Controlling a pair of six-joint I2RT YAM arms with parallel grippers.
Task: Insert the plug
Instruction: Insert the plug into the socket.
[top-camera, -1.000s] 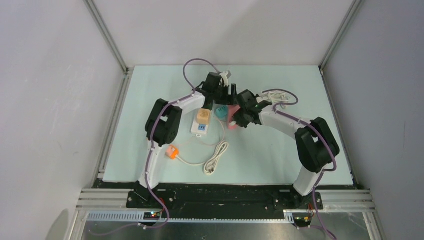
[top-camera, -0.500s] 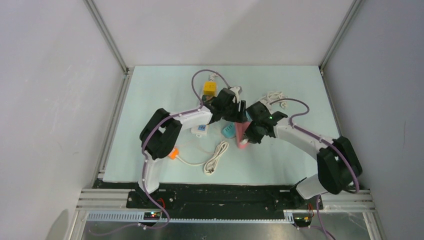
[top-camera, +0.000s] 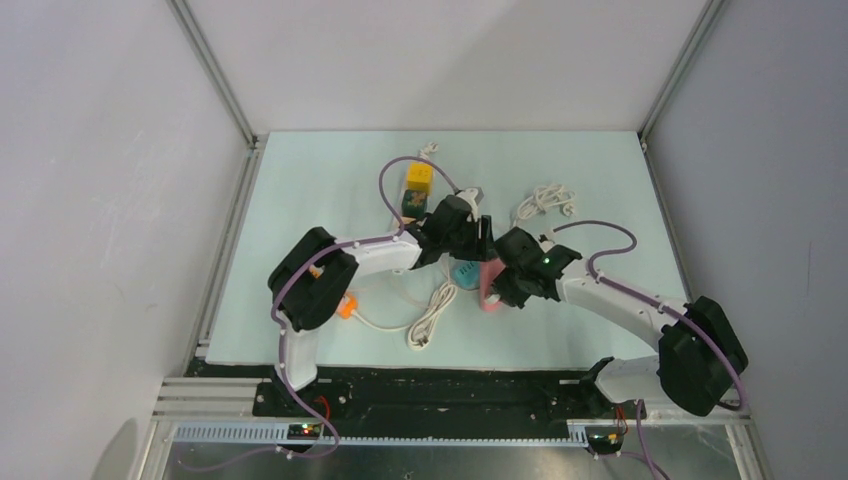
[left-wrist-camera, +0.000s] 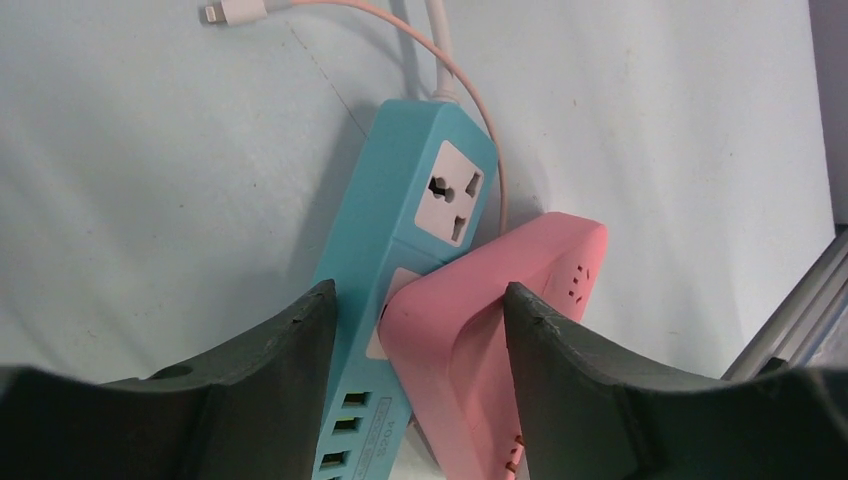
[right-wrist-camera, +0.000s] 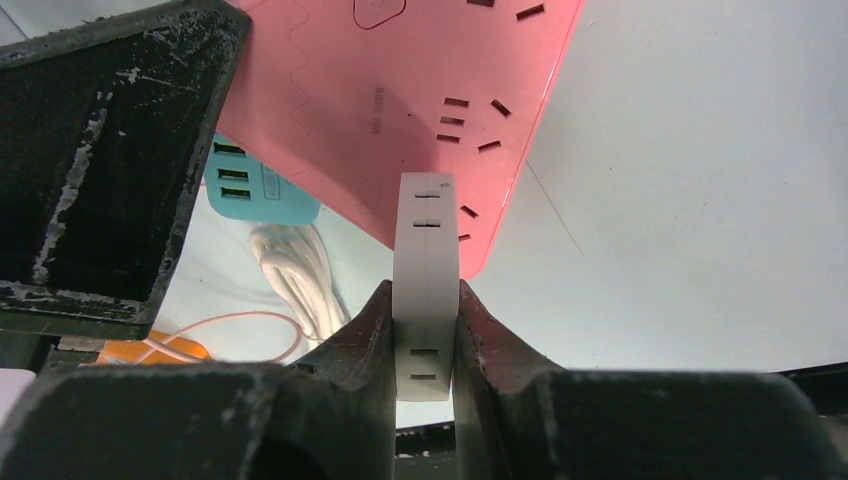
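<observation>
Over the last second both arms have drawn back toward the near edge of the table (top-camera: 300, 200). The right arm (top-camera: 620, 300) has swung its elbow out to the right, and the left arm (top-camera: 370, 255) has uncovered a yellow block (top-camera: 419, 178) at the far side. The pink power strip (left-wrist-camera: 490, 300) now sits nearer the front, overlapping the teal power strip (left-wrist-camera: 420, 180) beside it. The left end effector (left-wrist-camera: 415, 295) stands partly open, its fingers astride both strips; contact cannot be told. The right end effector (right-wrist-camera: 424, 300) is clamped tight on the white plug (right-wrist-camera: 425, 210), whose tip meets the pink strip's socket face. Whether the plug is seated cannot be told. A coiled white cable (top-camera: 432, 318) lies in front.
</observation>
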